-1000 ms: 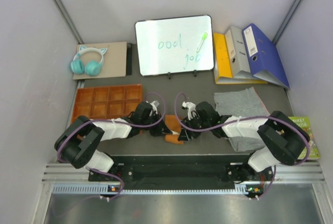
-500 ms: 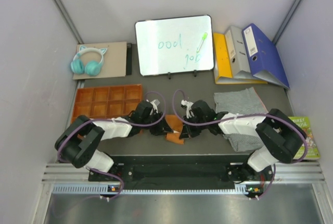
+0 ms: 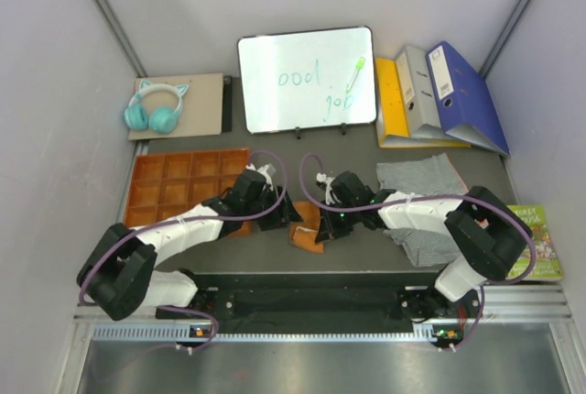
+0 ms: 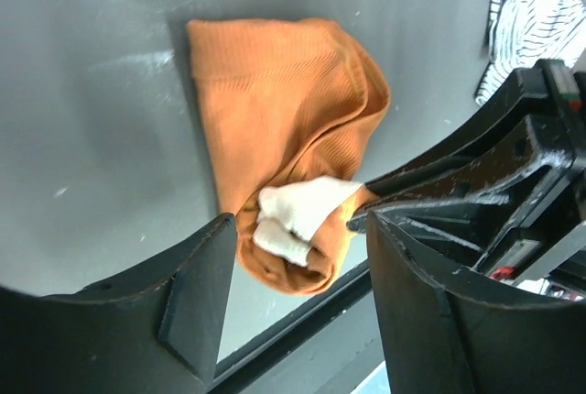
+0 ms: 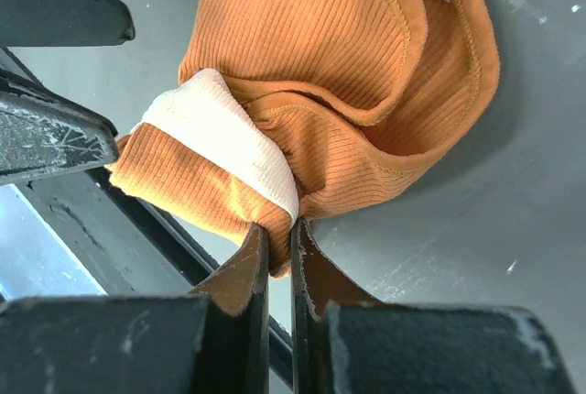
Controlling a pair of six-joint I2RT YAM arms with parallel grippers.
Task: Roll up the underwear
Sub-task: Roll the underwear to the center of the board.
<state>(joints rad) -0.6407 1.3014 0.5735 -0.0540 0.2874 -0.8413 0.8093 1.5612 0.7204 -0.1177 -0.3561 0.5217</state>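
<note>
The rust-orange briefs (image 3: 308,230) with a cream waistband lie partly rolled near the table's front edge, between my two grippers. In the left wrist view the briefs (image 4: 284,110) spread flat at the far end, with a rolled end and cream band at the near end. My left gripper (image 4: 298,229) (image 3: 282,214) stands open, its fingers on either side of that rolled end and apart from it. My right gripper (image 5: 279,234) (image 3: 323,223) is shut on a fold of the briefs (image 5: 339,55) beside the cream band. The striped boxer shorts (image 3: 417,175) (image 4: 536,9) lie flat to the right, partly under the right arm.
An orange compartment tray (image 3: 174,183) sits behind the left arm, partly under it. At the back stand a whiteboard (image 3: 307,78), teal headphones (image 3: 154,108) on a board, and binders (image 3: 439,92). A green book (image 3: 542,238) lies at the right edge. The table's front rail (image 5: 174,229) is right beside the roll.
The left gripper has opened and let go of the rolled end, its arm reaching further forward. The right gripper has closed on the briefs' fold.
</note>
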